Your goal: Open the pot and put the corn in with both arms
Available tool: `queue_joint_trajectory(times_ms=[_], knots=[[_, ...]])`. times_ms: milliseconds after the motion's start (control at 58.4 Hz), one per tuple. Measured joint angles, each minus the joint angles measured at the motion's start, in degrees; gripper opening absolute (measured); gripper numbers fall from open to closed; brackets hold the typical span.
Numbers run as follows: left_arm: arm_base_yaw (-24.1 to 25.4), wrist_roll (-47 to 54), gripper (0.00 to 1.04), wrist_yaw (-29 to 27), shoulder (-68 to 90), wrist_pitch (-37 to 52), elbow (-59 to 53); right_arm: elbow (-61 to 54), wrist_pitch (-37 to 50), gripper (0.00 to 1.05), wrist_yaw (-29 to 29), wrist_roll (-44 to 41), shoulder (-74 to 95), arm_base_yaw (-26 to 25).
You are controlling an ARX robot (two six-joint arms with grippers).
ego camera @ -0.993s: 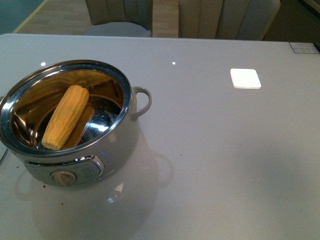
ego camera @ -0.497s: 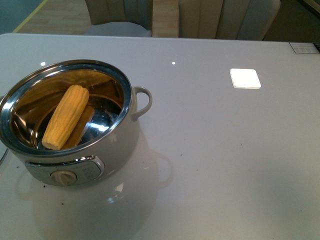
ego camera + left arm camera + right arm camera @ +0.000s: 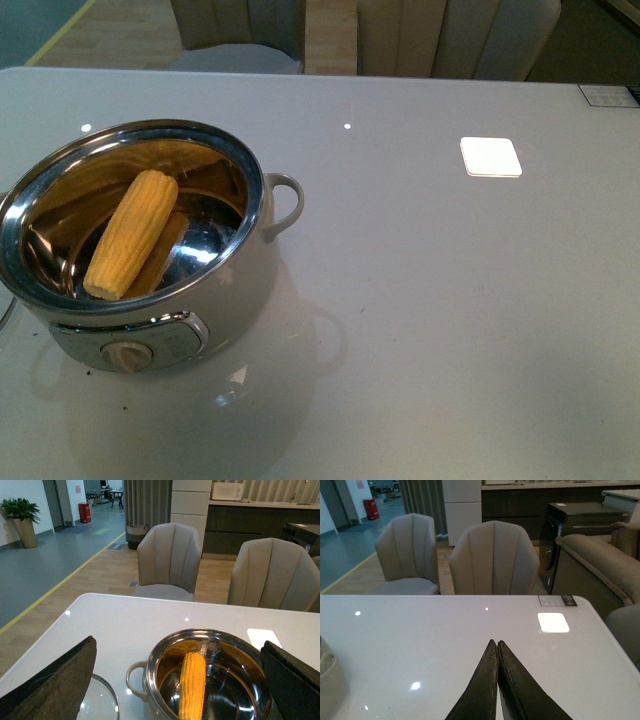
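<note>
The pot [image 3: 150,260] stands uncovered on the near left portion of the table [image 3: 440,300], with its beige dial [image 3: 126,355] facing the front camera. The corn [image 3: 131,233] lies inside the steel bowl, leaning diagonally against the inner wall, lower end toward the dial side. One loop handle [image 3: 285,205] projects from the pot toward the table centre.

The table surface is glossy pale grey and reflects ceiling lights as small bright dots and one bright square patch [image 3: 491,157]. A small label [image 3: 607,95] lies at the far right corner.

In the left wrist view, the left gripper [image 3: 180,680] has its fingers [image 3: 55,685] spread wide apart, empty, one on either side of the pot. A glass lid [image 3: 97,700] rests on the table beside the pot, partly hidden behind one finger.

In the right wrist view, the right gripper [image 3: 498,680] has its fingers pressed together with nothing between them, above bare table.

Beyond the far table edge stand two beige upholstered chairs [image 3: 170,560]. The room has wood flooring with a yellow line [image 3: 60,587], a grey floor zone, a potted plant [image 3: 22,517], dark cabinets [image 3: 530,505] and a sofa [image 3: 600,565].
</note>
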Motion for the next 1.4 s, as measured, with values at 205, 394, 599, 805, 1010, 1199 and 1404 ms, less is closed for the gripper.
queue_joint_trajectory(times_ms=[205,394,599,805,1010,1199,1404], knots=[[0.0,0.0,0.98,0.0,0.0,0.0,0.0,0.0,-2.89,0.02,0.0,0.0,-2.82,0.0],[0.0,0.0,0.98,0.0,0.0,0.0,0.0,0.02,-13.0,0.02,0.0,0.0,-12.52,0.0],[0.0,0.0,0.98,0.0,-0.02,0.0,0.0,0.02,-13.27,0.02,0.0,0.0,-12.94,0.0],[0.0,0.0,0.98,0.0,-0.02,0.0,0.0,0.02,-13.27,0.02,0.0,0.0,-12.98,0.0],[0.0,0.0,0.98,0.0,-0.02,0.0,0.0,0.02,-13.27,0.32,0.0,-0.09,-13.0,0.0],[0.0,0.0,0.98,0.0,-0.02,0.0,0.0,0.02,-13.27,0.65,0.0,-0.09,-13.0,0.0],[0.0,0.0,0.98,0.0,-0.02,0.0,0.0,0.02,-13.27,0.97,0.0,-0.09,-13.0,0.0]])
